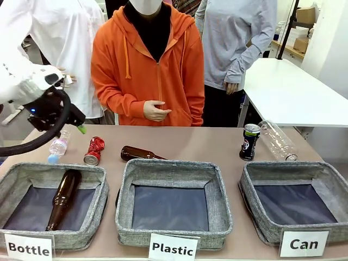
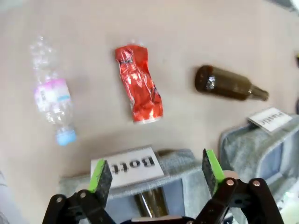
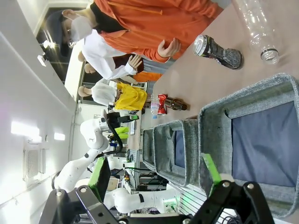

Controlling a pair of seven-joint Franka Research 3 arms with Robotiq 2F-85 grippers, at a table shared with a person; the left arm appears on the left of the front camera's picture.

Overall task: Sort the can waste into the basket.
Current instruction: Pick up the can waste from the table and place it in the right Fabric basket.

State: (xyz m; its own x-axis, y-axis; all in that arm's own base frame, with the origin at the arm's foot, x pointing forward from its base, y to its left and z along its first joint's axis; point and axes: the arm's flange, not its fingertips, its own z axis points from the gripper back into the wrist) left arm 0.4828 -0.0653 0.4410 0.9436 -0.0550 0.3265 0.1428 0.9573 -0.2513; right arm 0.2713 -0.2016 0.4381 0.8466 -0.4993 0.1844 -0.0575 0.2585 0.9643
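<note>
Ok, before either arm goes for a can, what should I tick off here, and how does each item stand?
1. Left gripper open: ok, jaws wide.
2. Right gripper open: ok.
3. Crushed red can free on the table, nothing on it: ok.
4. Dark can upright on the table: ok.
5. Can basket has room: ok, its lining is bare.
6. Left gripper down at the red can: not ok, it hangs above and apart from it.
</note>
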